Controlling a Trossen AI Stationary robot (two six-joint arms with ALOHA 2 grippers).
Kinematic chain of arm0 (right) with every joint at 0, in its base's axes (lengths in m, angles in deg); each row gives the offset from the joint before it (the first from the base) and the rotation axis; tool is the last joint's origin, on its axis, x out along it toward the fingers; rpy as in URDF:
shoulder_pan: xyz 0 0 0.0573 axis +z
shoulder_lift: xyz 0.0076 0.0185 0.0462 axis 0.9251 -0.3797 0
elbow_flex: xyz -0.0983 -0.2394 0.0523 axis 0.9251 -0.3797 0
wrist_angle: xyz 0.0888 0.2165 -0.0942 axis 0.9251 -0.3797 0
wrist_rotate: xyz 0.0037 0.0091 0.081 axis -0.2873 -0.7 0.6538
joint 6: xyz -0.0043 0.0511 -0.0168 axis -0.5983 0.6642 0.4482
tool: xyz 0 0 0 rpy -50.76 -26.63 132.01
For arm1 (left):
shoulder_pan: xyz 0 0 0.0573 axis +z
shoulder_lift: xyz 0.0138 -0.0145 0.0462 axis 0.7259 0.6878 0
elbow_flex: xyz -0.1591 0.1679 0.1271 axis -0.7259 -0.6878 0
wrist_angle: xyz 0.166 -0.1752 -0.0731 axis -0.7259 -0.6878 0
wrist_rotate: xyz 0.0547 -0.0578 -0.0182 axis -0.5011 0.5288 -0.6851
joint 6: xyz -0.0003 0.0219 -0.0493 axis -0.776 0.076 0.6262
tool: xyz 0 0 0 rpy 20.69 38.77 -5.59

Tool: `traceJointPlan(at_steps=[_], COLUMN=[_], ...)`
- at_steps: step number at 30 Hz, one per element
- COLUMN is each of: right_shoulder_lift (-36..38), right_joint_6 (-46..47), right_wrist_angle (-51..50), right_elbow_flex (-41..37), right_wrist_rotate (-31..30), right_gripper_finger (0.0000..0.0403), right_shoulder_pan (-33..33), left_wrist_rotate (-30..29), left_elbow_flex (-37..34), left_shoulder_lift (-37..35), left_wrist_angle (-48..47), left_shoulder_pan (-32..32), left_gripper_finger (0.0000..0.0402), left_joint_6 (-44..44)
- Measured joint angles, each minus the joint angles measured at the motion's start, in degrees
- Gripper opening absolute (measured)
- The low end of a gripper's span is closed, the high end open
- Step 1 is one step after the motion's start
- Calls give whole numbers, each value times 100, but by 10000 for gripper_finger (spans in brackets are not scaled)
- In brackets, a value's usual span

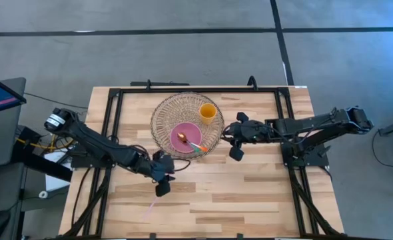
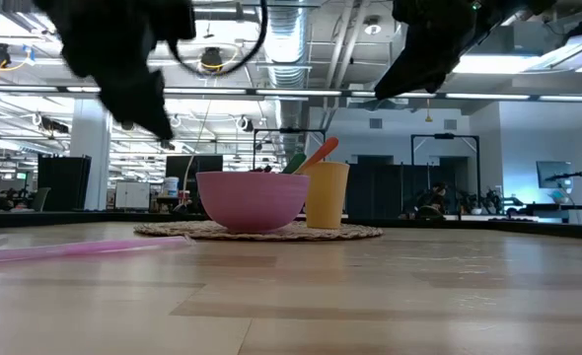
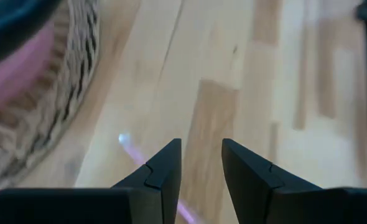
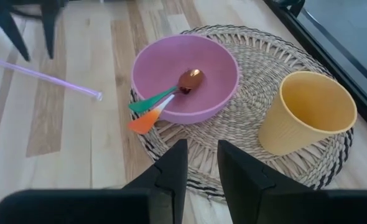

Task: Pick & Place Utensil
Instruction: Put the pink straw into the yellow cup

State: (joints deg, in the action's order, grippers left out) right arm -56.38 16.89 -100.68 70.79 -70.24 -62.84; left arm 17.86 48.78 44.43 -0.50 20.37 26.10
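Note:
A pink bowl and a yellow cup stand on a round woven mat. Two utensils lie in the bowl, one with a green handle, one with an orange handle. Both handles stick out over its rim. A thin pink straw lies flat on the wood near the mat. My left gripper hovers open above the table, near the mat's near-left edge, and the straw passes under its fingers. My right gripper hovers open at the mat's right edge, pointing at the bowl.
A black metal frame borders the table's far half and sides. Bare wood stretches across the near half, where the straw lies. In the low view the bowl and cup stand mid-table, with both arms above.

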Motion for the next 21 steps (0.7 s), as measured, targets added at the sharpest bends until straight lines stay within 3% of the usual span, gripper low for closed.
traceJointPlan(at_steps=[6,15,21], right_shoulder_lift=[0,0,0], right_joint_6=[27,139,146], right_wrist_angle=[7,20,4], right_elbow_flex=[-4,-4,-4], right_wrist_rotate=[-2,-2,-2], right_gripper_finger=[82,82,82], right_shoulder_pan=[0,0,0], left_wrist_rotate=[-31,-141,-339], left_elbow_flex=[-448,-545,-538], left_shoulder_lift=[412,1161,1244], left_wrist_angle=[111,501,568], left_shoulder_pan=[-54,29,2], left_gripper_finger=[116,116,115], left_joint_6=[547,579,578])
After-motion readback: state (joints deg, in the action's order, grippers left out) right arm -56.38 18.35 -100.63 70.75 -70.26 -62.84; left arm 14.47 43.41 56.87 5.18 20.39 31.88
